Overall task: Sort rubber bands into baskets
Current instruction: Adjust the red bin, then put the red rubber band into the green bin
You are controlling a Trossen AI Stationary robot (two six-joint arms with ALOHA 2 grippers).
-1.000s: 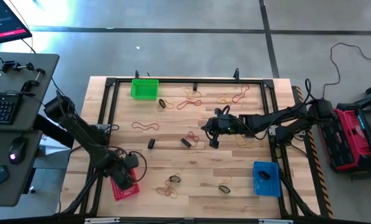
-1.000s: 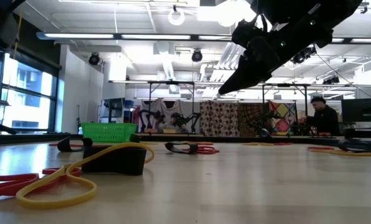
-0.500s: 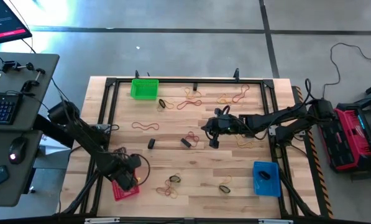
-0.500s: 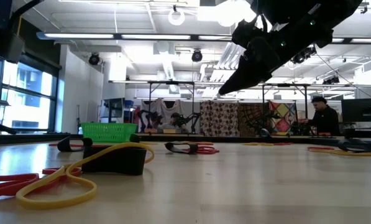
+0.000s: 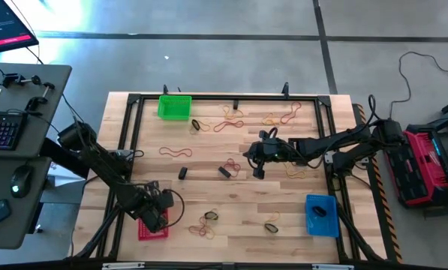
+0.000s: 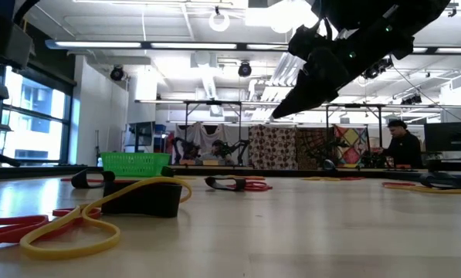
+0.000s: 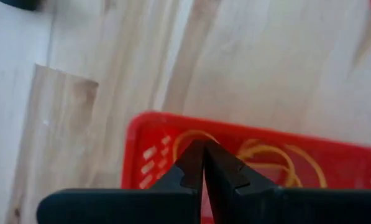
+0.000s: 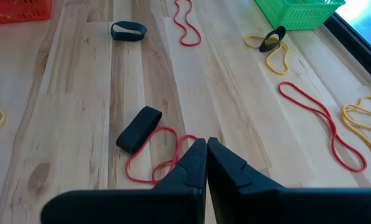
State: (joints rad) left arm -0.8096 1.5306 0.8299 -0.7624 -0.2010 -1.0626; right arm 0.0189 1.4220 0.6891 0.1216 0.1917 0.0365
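My left gripper (image 5: pixel 154 215) is shut and hangs just above the red basket (image 5: pixel 150 229) at the table's near left. In the left wrist view its shut tips (image 7: pixel 202 163) stand over the red basket (image 7: pixel 149 146), which holds yellowish-tan rubber bands (image 7: pixel 278 155). My right gripper (image 5: pixel 248 155) is shut and hovers well above the table's middle (image 6: pixel 280 110). Past its tips (image 8: pixel 206 155) lie a red band (image 8: pixel 151 158) and a black band (image 8: pixel 138 129). The green basket (image 5: pixel 174 106) stands at the far left and the blue basket (image 5: pixel 320 214) at the near right.
Loose bands lie scattered: a red one (image 5: pixel 175 151), red and tan ones at the far side (image 5: pixel 227 122) (image 5: pixel 284 116), a yellow one (image 5: pixel 297 172), and clusters near the front (image 5: pixel 207 223) (image 5: pixel 272 225). A black frame (image 5: pixel 231 97) rims the table.
My left arm has shifted a little toward the table's right, and its shut gripper stays over the red basket. My right gripper has kept still.
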